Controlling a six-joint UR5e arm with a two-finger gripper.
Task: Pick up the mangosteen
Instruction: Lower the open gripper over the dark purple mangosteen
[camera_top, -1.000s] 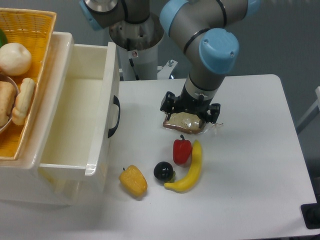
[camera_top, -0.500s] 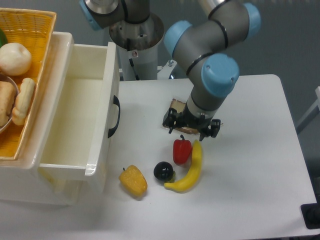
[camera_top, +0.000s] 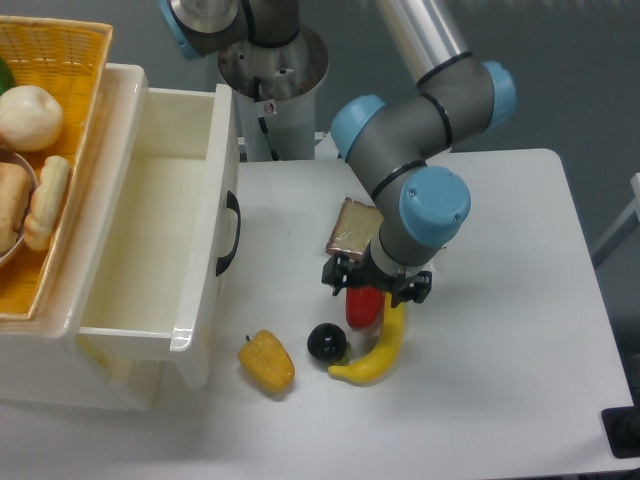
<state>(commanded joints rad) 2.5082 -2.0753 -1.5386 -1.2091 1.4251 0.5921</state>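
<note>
The mangosteen (camera_top: 326, 343) is a small glossy black ball on the white table, between the yellow pepper (camera_top: 267, 362) and the banana (camera_top: 378, 344). The red pepper (camera_top: 364, 306) stands just up and right of it, partly covered by my wrist. My gripper (camera_top: 376, 283) hangs over the red pepper, up and right of the mangosteen and apart from it. Its fingers point down and are wide open. Nothing shows in it.
A wrapped sandwich (camera_top: 353, 229) lies behind the gripper. An open white drawer (camera_top: 190, 240) sticks out at the left, with a yellow basket (camera_top: 60, 60) of food on the cabinet top. The table's front edge is near the fruit.
My gripper has moved toward the front of the table, from over the sandwich to over the red pepper. The sandwich is now partly uncovered. The fruits have not moved.
</note>
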